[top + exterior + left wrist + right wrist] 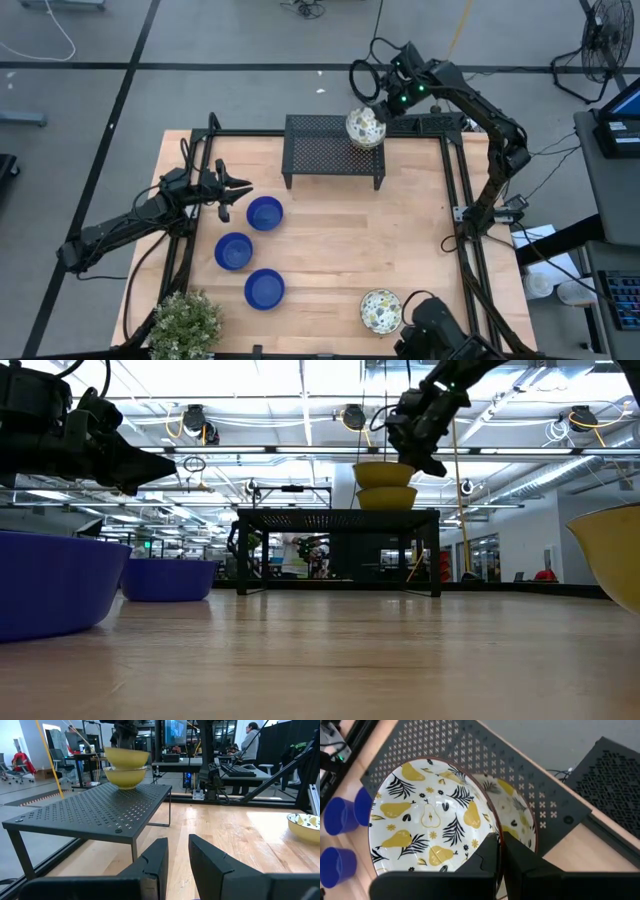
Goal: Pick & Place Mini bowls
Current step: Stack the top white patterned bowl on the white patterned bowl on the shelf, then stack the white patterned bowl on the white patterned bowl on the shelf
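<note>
Here, the right end effector (377,112) is at the far right corner of the black perforated metal rack (320,152), its fingers closed on the rim of a white bowl with yellow pear and black leaf print (427,815). The right wrist view shows this held bowl tilted over a second bowl of the same pattern (517,822), which sits on the rack beneath it. In the low view the two appear as a stack with yellow undersides, the upper bowl (385,473) just above the lower one (387,497); whether they touch cannot be told.

A third patterned bowl (381,310) rests on the light wooden counter (350,240) near its front edge, right of centre.

Three glossy solid blue bowls stand on the left half of the counter, apart from one another: one nearest the rack (264,213), one in the middle (233,251) and one nearest the front edge (264,289).

The left end effector (238,189) hovers above the counter beside the blue bowl nearest the rack, fingers slightly apart and empty; the left wrist view shows the gap between its dark fingers (156,857).

A small green potted plant (185,325) occupies the front left corner of the counter.
</note>
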Tool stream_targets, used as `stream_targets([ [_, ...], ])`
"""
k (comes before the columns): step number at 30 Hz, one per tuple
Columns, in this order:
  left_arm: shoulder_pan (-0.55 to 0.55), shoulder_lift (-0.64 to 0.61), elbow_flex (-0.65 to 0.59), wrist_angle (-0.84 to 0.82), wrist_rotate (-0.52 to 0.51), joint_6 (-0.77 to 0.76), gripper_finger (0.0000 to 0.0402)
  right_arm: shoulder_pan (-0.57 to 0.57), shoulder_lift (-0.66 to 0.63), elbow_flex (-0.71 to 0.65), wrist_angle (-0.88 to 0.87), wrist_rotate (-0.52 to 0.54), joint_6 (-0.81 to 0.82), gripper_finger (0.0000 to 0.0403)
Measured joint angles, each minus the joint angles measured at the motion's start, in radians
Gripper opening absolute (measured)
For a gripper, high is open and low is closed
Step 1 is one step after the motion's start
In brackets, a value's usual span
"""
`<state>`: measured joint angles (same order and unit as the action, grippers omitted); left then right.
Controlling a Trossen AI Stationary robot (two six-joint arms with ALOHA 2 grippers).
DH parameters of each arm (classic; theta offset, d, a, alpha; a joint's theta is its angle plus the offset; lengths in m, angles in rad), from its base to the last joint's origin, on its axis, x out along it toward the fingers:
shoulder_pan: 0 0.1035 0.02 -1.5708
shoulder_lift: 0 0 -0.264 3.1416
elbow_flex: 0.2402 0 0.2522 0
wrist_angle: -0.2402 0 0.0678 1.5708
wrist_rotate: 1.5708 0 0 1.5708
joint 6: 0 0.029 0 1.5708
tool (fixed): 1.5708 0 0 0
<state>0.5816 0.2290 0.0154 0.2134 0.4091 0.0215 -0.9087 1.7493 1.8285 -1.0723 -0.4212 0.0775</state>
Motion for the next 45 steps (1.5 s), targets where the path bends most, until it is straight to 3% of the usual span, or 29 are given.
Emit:
stream_targets([
  [15,0.0,0.0,0.0,0.0,0.0,0.0,0.0081,-0.001,0.0,-0.057,0.004,0.08,-0.015,0.0014],
  [27,0.0,0.0,0.0,0.0,0.0,0.0,0.0081,0.0,0.0,-0.058,0.028,0.078,-0.011,0.0038],
  [45,0.0,0.0,0.0,0.0,0.0,0.0,0.0081,0.001,-0.058,-0.058,0.286,0.084,-0.011,0.0081],
])
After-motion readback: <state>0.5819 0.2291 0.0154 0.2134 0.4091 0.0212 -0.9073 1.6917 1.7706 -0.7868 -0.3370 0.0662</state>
